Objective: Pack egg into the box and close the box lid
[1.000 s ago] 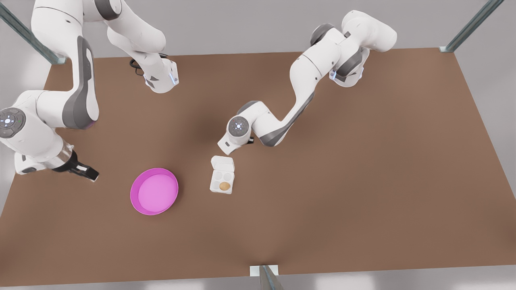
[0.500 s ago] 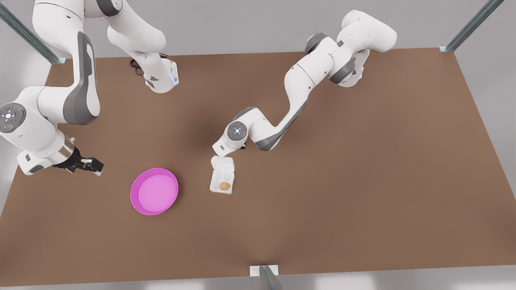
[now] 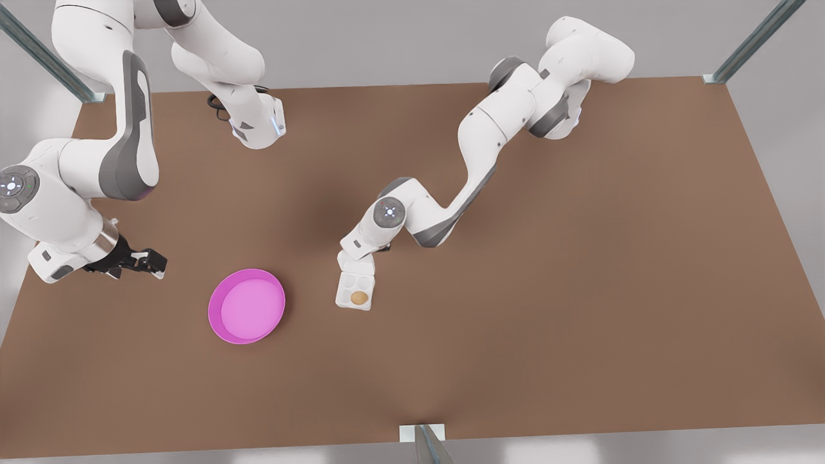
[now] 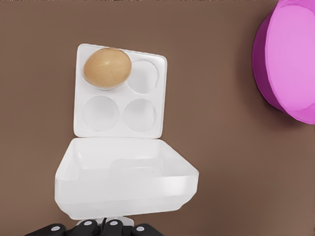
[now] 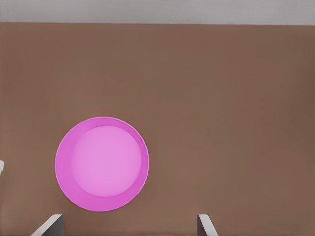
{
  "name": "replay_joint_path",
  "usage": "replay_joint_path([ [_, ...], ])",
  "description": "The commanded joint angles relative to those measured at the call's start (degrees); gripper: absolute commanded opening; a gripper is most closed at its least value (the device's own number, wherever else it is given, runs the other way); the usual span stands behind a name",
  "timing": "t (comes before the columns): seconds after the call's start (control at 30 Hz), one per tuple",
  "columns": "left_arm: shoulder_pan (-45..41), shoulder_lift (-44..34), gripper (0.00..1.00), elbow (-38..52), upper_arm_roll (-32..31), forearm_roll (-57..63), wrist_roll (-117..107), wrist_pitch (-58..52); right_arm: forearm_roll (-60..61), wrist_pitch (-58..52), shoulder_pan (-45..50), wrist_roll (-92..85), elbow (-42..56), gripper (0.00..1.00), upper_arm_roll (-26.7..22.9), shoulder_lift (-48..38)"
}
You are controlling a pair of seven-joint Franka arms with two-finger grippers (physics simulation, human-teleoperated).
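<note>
A: Item one, the egg carton?
B: White box [image 3: 355,291] on the brown table [image 3: 580,258], near the middle, just to the front view's right of the pink plate [image 3: 246,306] but apart from it. Four round cups in a two-by-two grid.

A: Contents?
B: One tan-brown egg [image 3: 359,297], seated in a corner cup on the side away from the hinge. In the left wrist view the egg [image 4: 107,68] fills that cup; the other three are bare.

A: The box lid?
B: The box lid [image 4: 125,184] is raised, tilted up from its hinged edge, hollow side facing the cups. Not shut.

A: Left gripper?
B: Left gripper [image 3: 361,252] sits at the lid's outer edge, on the hinge side of the box. Whether its fingers are apart or together, I cannot tell.

A: Right gripper?
B: Right gripper [image 3: 143,264] hangs high over the table at the front view's left, well apart from the plate. Fingers [image 5: 49,225] spread apart, holding nothing. That arm waits.
</note>
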Motion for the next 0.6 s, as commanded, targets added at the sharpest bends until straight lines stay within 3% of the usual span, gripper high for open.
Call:
replay_joint_path([
  [0.0, 0.0, 0.1, 0.21, 0.0, 0.0, 0.0, -0.6, 4.0, 0.2, -0.1, -0.1, -4.8, 0.0, 1.00, 0.0, -0.1],
  [0.5, 3.3, 1.9, 0.21, 0.5, -0.1, -2.1, -4.2, 15.5, 0.3, -0.2, -0.1, -4.8, 0.0, 1.00, 0.0, -0.1],
  [0.53, 5.1, 0.6, 0.21, 0.5, -0.5, -2.7, -3.8, 11.9, 0.3, -0.2, -0.1, -4.8, 0.0, 1.00, 0.0, 0.0],
  [0.57, 8.6, -3.6, 0.21, 0.5, -1.7, -2.9, -3.6, -2.4, 0.3, -0.2, -0.1, -4.8, 0.0, 1.00, 0.0, 0.0],
])
